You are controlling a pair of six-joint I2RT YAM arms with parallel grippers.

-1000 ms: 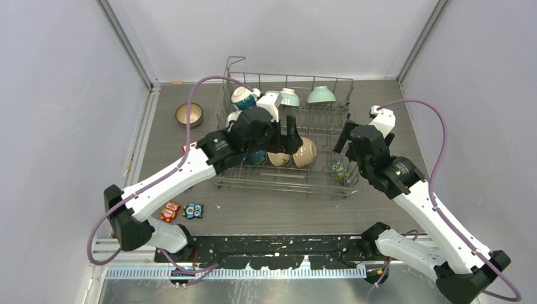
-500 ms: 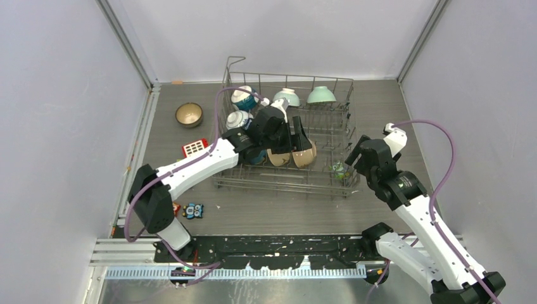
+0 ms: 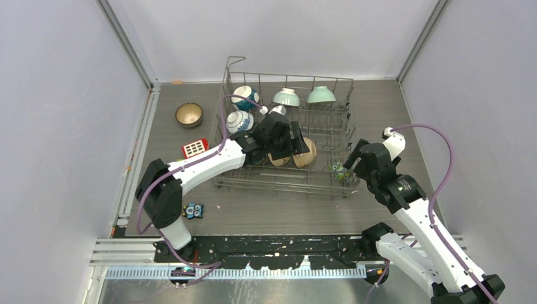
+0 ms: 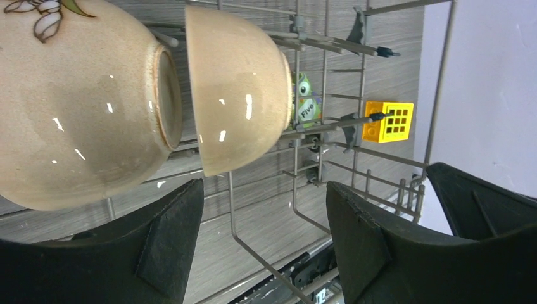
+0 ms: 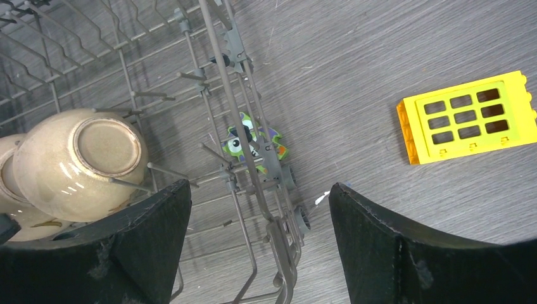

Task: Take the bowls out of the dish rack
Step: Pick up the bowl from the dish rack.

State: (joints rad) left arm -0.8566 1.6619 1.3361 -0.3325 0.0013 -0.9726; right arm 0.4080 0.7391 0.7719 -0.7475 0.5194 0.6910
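Left gripper [image 4: 263, 209] spread wide, nothing gripped, held over 2 beige bowls [image 4: 237, 88] tipped on edge mid dish rack [image 3: 278, 183], right gripper [image 5: 259, 202] opened empty at its right rim, 2 mint bowls [image 3: 322, 95] along its far side.

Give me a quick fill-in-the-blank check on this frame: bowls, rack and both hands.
The open left hand hovers beside the ___ bowls in the dish rack.
The two mint bowls sit along the rack's ___ side.
One brown bowl sits on the table to the rack's ___.
The open right hand is near a ___ grid block.
Missing words: beige, far, left, yellow.
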